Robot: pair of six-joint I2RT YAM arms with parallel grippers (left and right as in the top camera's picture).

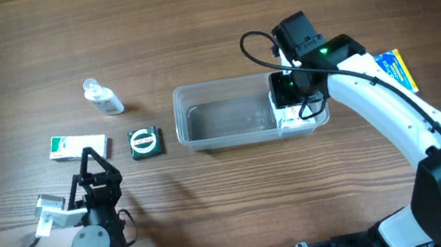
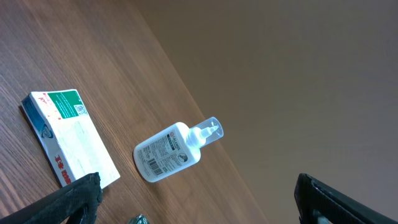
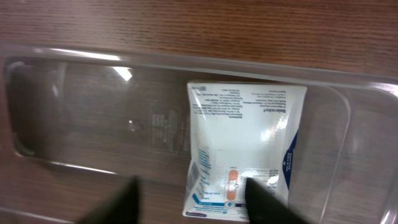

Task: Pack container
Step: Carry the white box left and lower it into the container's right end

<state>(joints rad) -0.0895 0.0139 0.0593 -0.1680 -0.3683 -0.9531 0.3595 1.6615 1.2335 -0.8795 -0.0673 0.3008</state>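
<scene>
The clear plastic container (image 1: 223, 84) stands mid-table. A white box with blue print (image 1: 301, 115) lies inside its right end. In the right wrist view the box (image 3: 245, 143) lies flat on the container's floor (image 3: 93, 124). My right gripper (image 1: 291, 89) hovers over that end. Its fingers (image 3: 193, 202) are open, one on each side of the box's near edge. My left gripper (image 1: 91, 167) is open and empty at the left front, just short of a white-and-green box (image 1: 77, 146). In the left wrist view its fingers (image 2: 199, 199) are spread wide.
A small white bottle (image 1: 102, 97) lies left of the container and shows in the left wrist view (image 2: 171, 151). A dark green square box (image 1: 145, 142) sits between the white-and-green box (image 2: 68, 137) and the container. A blue-and-yellow box (image 1: 396, 69) lies at the far right.
</scene>
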